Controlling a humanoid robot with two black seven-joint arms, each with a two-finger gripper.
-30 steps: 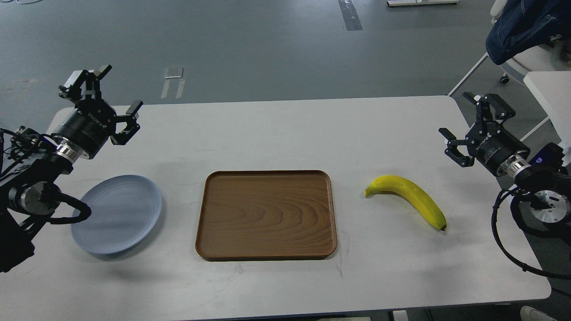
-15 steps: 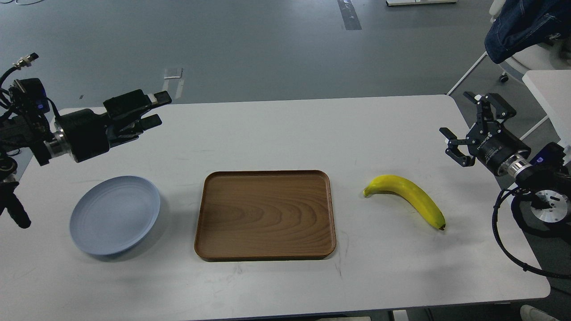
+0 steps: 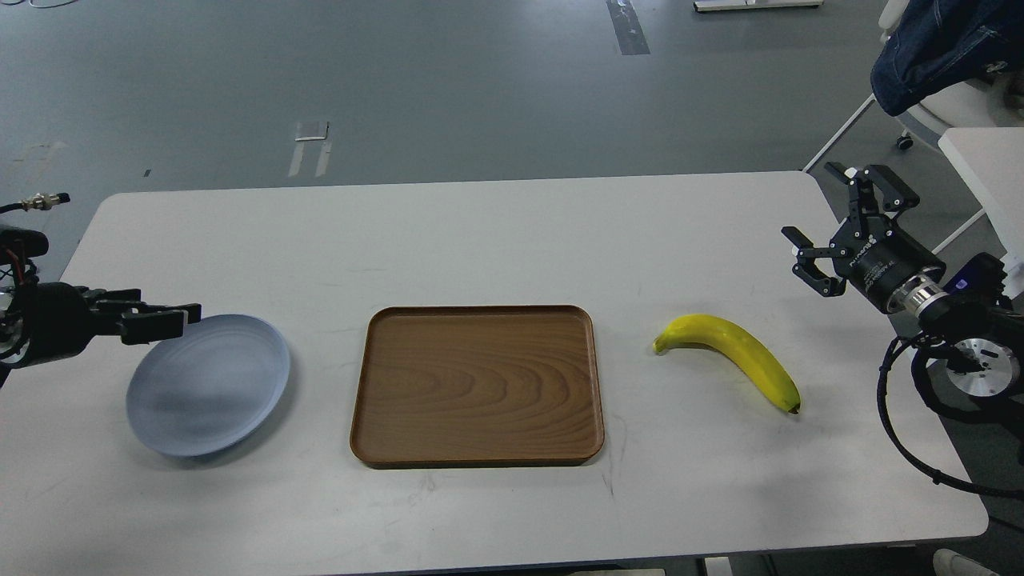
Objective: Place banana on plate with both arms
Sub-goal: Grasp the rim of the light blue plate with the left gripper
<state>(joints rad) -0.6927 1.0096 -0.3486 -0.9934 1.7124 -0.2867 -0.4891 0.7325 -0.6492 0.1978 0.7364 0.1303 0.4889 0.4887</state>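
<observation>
Banana (image 3: 732,356) lay on the surface (image 3: 496,240) right of the wooden tray (image 3: 477,386); plate (image 3: 208,384) left. My right tool (image 3: 840,228) was spread apart, empty. Left tool (image 3: 156,320): empty too, but open or closed, I couldn't tell.

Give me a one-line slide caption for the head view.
Banana lies right of tray; left gripper at plate rim.

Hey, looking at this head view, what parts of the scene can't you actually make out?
- Left gripper: seen edge-on and dark at the plate rim; whether its fingers are open or closed can't be told.
- Left arm: cut off by the left edge.
- Right arm behind the right gripper: cut off by the right edge.
- Banana underside: hidden against the table.
</observation>
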